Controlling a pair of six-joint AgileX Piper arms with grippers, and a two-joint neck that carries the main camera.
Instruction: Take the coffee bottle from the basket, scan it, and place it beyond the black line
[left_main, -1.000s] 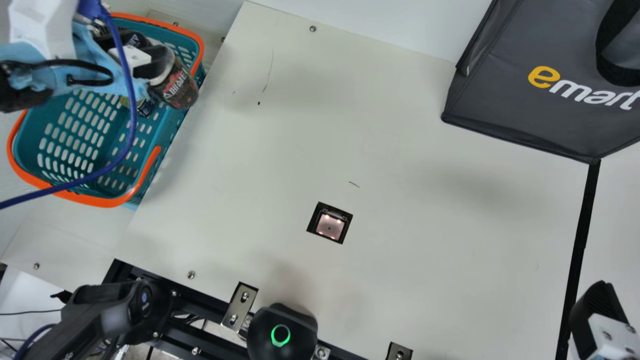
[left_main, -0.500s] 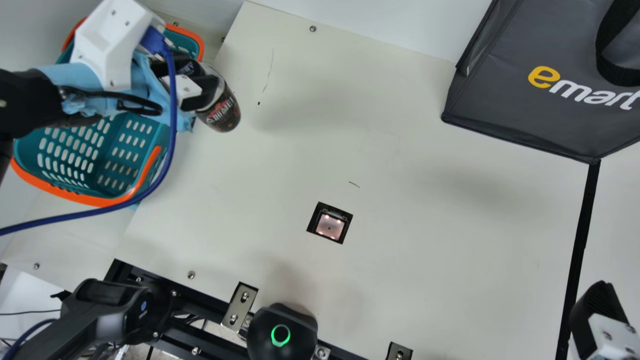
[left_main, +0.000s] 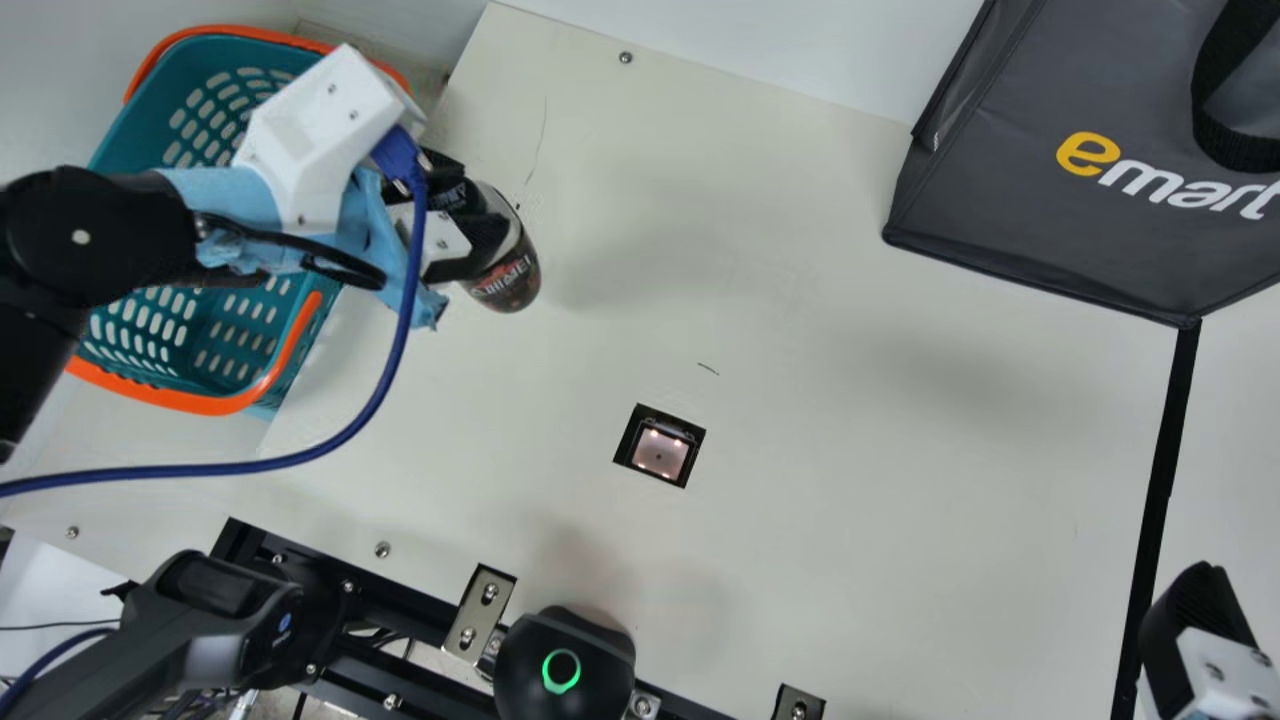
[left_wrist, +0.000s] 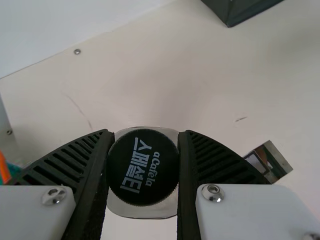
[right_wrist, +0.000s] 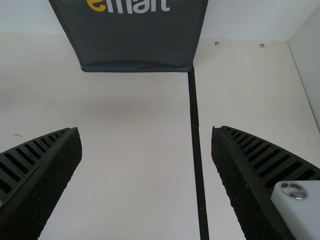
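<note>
We have the coffee bottle (left_main: 507, 275) clamped in our left gripper (left_wrist: 143, 134) between basket (left_main: 205, 404) and scanner window (left_main: 659, 453), our right gripper (right_wrist: 146, 128) spread apart, so scanning seems next: we should present its barcode to that window.

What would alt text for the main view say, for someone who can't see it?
The robot's left gripper holds a dark coffee bottle over a cream table, beside a teal basket. A scanner window and a black line lie farther right.
</note>
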